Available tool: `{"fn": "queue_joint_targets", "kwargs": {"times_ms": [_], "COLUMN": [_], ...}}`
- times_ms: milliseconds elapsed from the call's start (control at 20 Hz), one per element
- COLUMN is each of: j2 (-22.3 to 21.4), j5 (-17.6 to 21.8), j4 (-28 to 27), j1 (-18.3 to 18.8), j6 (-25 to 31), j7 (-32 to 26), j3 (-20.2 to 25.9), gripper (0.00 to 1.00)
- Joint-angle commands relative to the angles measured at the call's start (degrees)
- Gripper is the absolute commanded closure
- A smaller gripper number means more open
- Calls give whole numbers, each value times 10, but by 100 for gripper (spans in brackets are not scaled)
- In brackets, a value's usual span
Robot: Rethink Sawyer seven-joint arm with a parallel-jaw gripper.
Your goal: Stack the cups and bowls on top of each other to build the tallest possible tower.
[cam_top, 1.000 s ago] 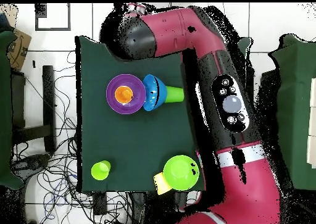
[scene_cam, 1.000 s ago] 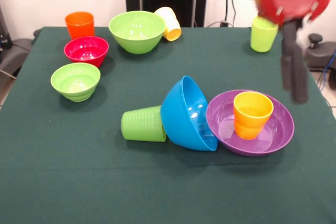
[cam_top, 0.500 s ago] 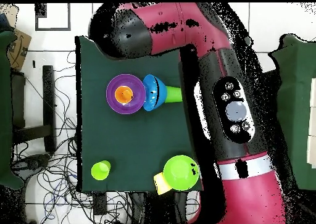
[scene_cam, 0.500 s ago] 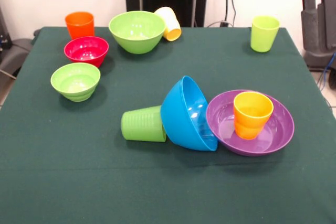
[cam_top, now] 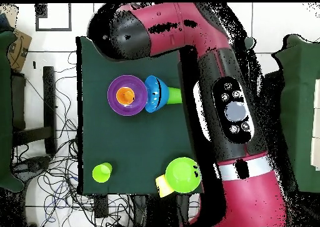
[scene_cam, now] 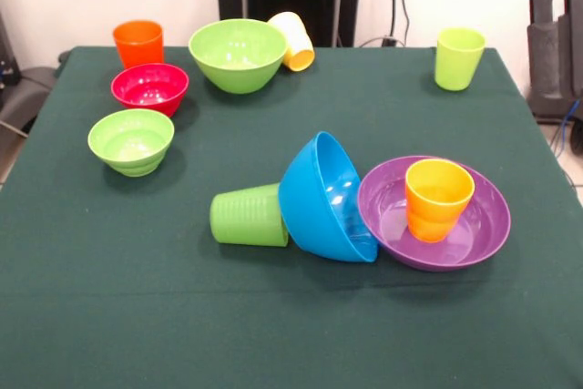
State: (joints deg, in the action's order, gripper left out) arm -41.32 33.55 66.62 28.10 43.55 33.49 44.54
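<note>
- A robotics lab: a green-clothed table (scene_cam: 109, 316) stands on a tiled floor (cam_top: 56, 43).
- Loose cables (cam_top: 44, 193) tangle beside the table.

Near right: standing cup (scene_cam: 438, 198) in the shallow bowl (scene_cam: 487, 234).
Centre: tipped bowl (scene_cam: 319, 202) against the shallow bowl's left rim; lying cup (scene_cam: 248, 216) touching its left.
Left: front small bowl (scene_cam: 131, 140), rear small bowl (scene_cam: 149, 88), corner cup (scene_cam: 138, 43) behind.
Back: large bowl (scene_cam: 237, 54), tilted cup (scene_cam: 293, 40) just right.
Far right: lone cup (scene_cam: 458, 57).
</note>
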Motion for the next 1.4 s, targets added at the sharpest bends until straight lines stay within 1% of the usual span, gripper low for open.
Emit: {"fn": "queue_joint_targets", "kwargs": {"times_ms": [50, 150, 250, 300, 400, 550, 600, 700, 850, 950, 1100, 1300, 1400], "j2": [65, 64, 55, 50, 53, 50, 49, 37, 1, -15, -33, -48, -47], "j5": [110, 143, 192, 214, 213, 226, 226, 245, 251, 246, 260, 292, 292], "j4": [12, 19, 29, 34, 48, 59, 61, 56, 44, 47, 44, 32, 34], "j1": [-18, -16, -17, -19, -9, -7, -9, -21, -47, -58, -82, -103, -104], "j6": [173, 208, 214, 205, 241, 275, 285, 291, 317, 324, 322, 320, 318], "j7": [-361, -484, -598, -637, -744, -844, -863, -897, -931, -933, -924, -958, -971], "j3": [2, 11, 13, 13, 27, 26, 23, 8, -8, -19, -39, -61, -66], "gripper": [0, 0, 0, 0, 0, 0, 0, 0, 0, 0, 0, 0, 0]}}
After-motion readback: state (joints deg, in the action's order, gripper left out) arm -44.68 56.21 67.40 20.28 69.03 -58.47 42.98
